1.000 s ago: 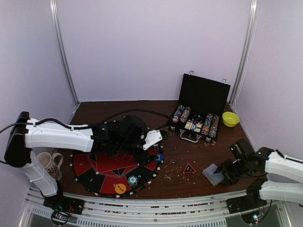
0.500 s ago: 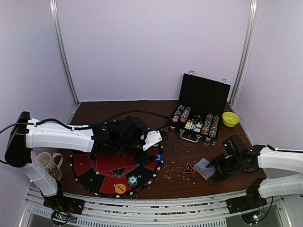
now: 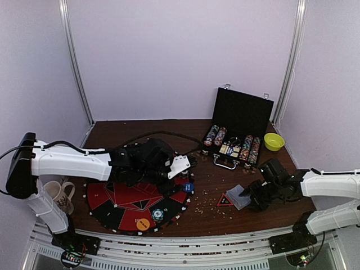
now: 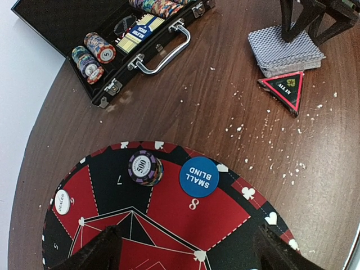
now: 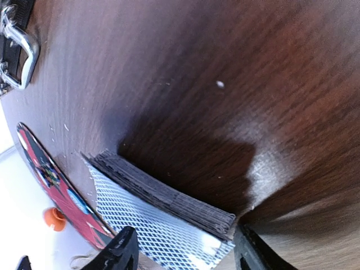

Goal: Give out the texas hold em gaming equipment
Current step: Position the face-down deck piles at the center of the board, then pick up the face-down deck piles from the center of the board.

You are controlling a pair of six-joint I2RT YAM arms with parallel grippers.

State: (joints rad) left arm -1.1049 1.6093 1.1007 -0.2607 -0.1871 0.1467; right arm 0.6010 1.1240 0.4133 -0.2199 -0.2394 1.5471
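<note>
A grey-blue-backed deck of cards (image 3: pixel 237 197) lies low on the brown table right of centre. My right gripper (image 3: pixel 248 197) is closed on it; in the right wrist view its fingers (image 5: pixel 125 253) flank the deck (image 5: pixel 163 222) and touch its sides. My left gripper (image 4: pixel 188 243) hovers wide open and empty over the round red-black mat (image 4: pixel 185 225). On the mat lie a blue SMALL BLIND disc (image 4: pixel 198 176), a purple 500 chip stack (image 4: pixel 145 167), a white DEALER disc (image 4: pixel 62 201), an orange disc (image 3: pixel 143 224) and a green-edged chip (image 3: pixel 157 214).
The black chip case (image 3: pixel 241 121) stands open at the back right with chip rows inside. A yellow bowl (image 3: pixel 274 141) sits beside it. A red ALL IN triangle (image 3: pixel 225 199) lies just left of the deck. A mug (image 3: pixel 59 194) stands at the left edge. White crumbs dot the table.
My right gripper has moved left and slightly away from me, and the deck has come with it toward the triangle. The left arm has barely moved.
</note>
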